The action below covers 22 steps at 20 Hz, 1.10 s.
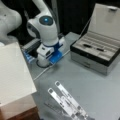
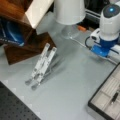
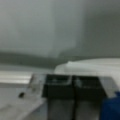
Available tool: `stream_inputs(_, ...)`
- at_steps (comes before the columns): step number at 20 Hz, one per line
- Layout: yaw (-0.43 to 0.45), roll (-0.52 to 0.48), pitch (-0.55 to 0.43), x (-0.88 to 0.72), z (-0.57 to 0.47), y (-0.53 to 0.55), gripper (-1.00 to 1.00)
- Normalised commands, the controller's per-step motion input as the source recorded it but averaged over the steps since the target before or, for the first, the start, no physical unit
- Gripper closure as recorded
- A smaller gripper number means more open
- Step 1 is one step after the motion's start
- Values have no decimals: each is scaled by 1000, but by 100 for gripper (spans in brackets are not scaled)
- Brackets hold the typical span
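Fingers (image 3: 72,86) show in wrist view as two dark pads pressed side by side w/ no gap, so closed, holding nothing. In both front views they're tucked under the arm's white wrist and blue mount (image 1: 55,56) (image 2: 101,50), low near the bench (image 1: 100,87) (image 2: 72,82), so can't make them out there.

Nearest things: a thin white cable (image 1: 50,67) (image 2: 80,43) runs along the bench just beside the blue mount. In a front view a round white lamp-like object stands at top centre w/ a small orange bit (image 2: 81,28) next to it.

Open case (image 1: 93,53) sits to a front view's right of the arm, lid (image 1: 106,20) up, tray split into long compartments, two dark pens (image 1: 93,47) lying in them; apart from the arm. In a front view only a corner of the case (image 2: 106,100) shows at bottom right, one pen (image 2: 115,96) visible.

Folding metal stand (image 1: 67,100) (image 2: 42,65), two silvery bars side by side, tilted up, sits mid-bench well apart from the arm. White-topped wooden box (image 1: 15,82) (image 2: 27,27) stands next to the stand.
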Motion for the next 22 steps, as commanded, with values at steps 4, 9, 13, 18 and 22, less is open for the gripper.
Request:
stream_inputs(4,-58,56,-367,-731,-327,-44,100)
stream_inputs(9,-50,37,-335,-726,-164,-82,100)
stream_inputs(13,-41,1,-316,-650,19,-98,100)
stream_inputs(18,-35,-31,-289,-525,57,-118,100)
stream_inputs(22,-16,-28,-227,-396,84,-175,100)
